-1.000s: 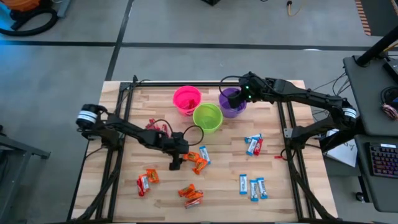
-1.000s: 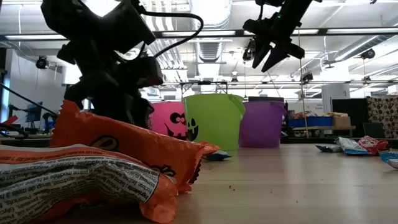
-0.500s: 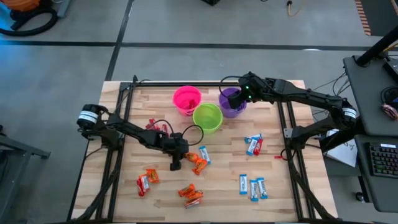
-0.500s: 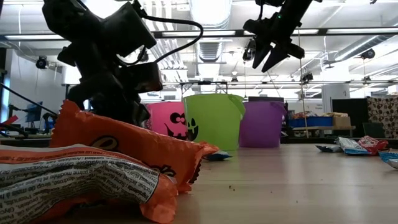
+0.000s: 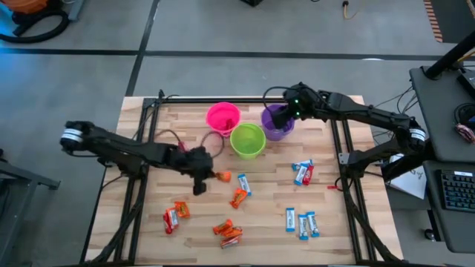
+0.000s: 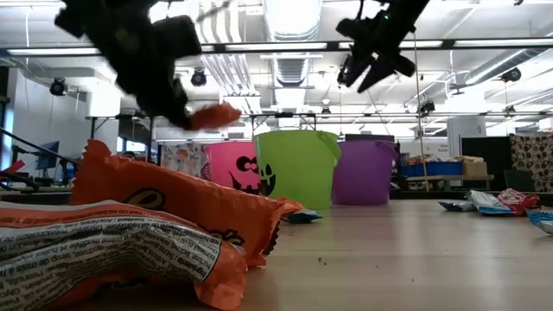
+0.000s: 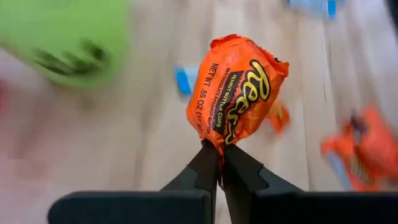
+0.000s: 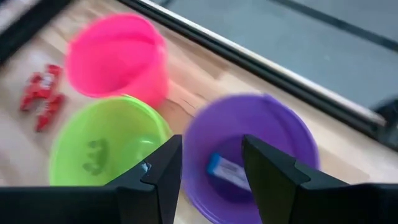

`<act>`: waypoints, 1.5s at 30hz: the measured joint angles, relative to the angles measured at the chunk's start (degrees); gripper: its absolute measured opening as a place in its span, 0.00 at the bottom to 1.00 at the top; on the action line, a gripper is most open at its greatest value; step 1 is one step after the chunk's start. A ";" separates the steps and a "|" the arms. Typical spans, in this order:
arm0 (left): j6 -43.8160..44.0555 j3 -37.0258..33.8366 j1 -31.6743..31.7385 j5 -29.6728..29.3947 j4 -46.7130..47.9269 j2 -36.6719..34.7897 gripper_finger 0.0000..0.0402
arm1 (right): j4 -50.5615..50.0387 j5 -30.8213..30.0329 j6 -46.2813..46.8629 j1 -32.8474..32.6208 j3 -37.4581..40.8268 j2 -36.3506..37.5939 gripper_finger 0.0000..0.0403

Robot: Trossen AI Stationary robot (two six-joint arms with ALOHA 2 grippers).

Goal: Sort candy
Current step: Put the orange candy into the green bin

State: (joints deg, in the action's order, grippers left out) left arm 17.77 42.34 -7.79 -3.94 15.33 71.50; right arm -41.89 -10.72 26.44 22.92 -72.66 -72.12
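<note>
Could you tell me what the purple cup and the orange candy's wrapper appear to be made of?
Purple cup: probably plastic, smooth and slightly glossy, with a thin, even rim.

Orange candy, pinched in the left claw: wrapper looks like thin plastic film with a shiny printed surface, creased and crimped at the edges. Foil lining cannot be ruled out.

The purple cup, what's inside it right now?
One blue-and-white candy lies on the bottom of the purple cup. The right claw's fingers hover over the cup and cover part of its inside, so more could be hidden.

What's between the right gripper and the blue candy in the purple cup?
Nothing. In the right wrist view, the open right gripper hangs over the purple cup, blue candy visible between its fingers.
</note>
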 joint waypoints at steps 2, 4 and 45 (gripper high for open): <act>1.35 1.18 0.51 -4.45 -0.13 -2.83 0.00 | 1.86 0.70 -0.89 -0.02 -0.72 0.00 0.39; 1.88 2.72 1.17 -9.73 -0.23 -4.49 0.00 | 3.69 0.86 -1.82 -0.02 -1.55 -0.01 0.39; -5.28 28.94 14.81 -12.00 7.51 24.11 0.11 | -6.07 0.67 -2.59 -0.02 -6.64 2.14 0.39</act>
State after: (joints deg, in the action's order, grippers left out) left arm 12.49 71.29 7.03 -15.94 22.84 95.60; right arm -47.96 -10.04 23.85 22.90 -79.30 -69.97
